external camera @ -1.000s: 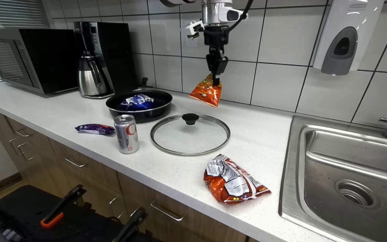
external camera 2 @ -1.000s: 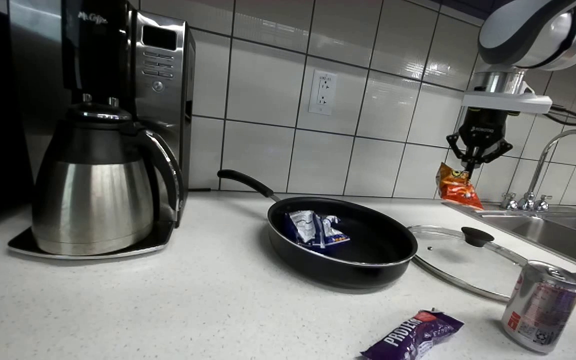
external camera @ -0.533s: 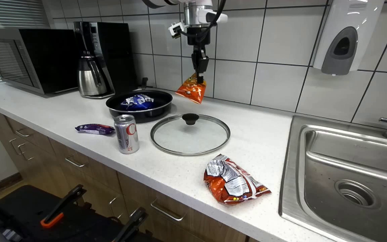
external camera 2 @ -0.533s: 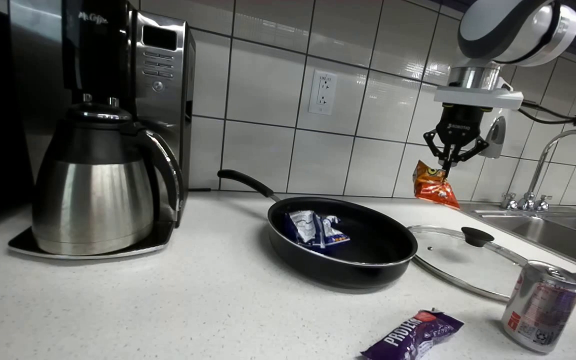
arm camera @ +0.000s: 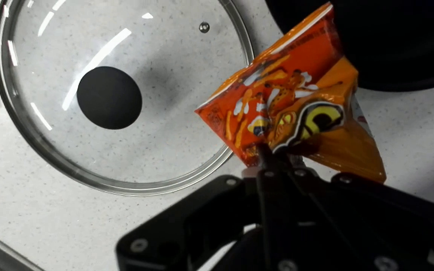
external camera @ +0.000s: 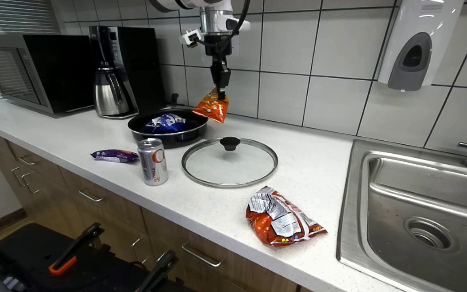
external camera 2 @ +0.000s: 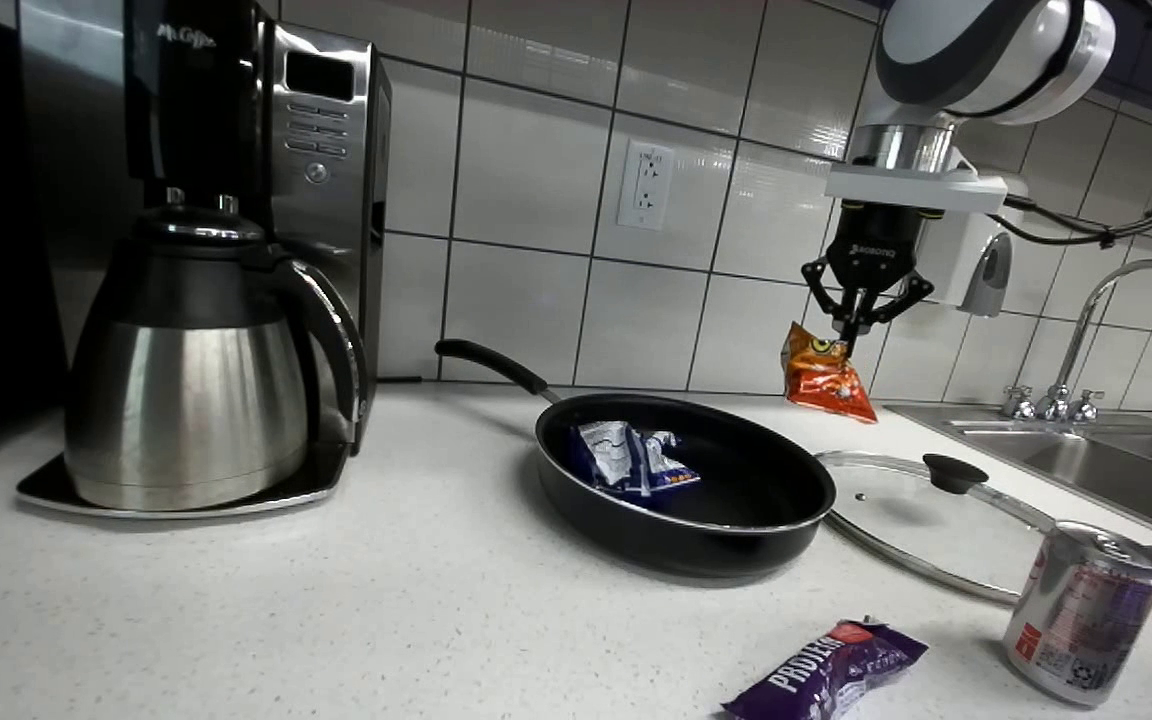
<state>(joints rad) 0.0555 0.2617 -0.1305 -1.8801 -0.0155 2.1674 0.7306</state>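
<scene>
You have shifted the orange bag (external camera 2: 825, 390) toward the black pan (external camera 2: 681, 548), your gripper (external camera 2: 847, 345) pinching it near its top. So your carry has narrowed the gap: the bag hangs above the surface (external camera 2: 436, 600), near the glass lid (external camera: 227, 168) too, and seems beside the pan rather than over it.
</scene>
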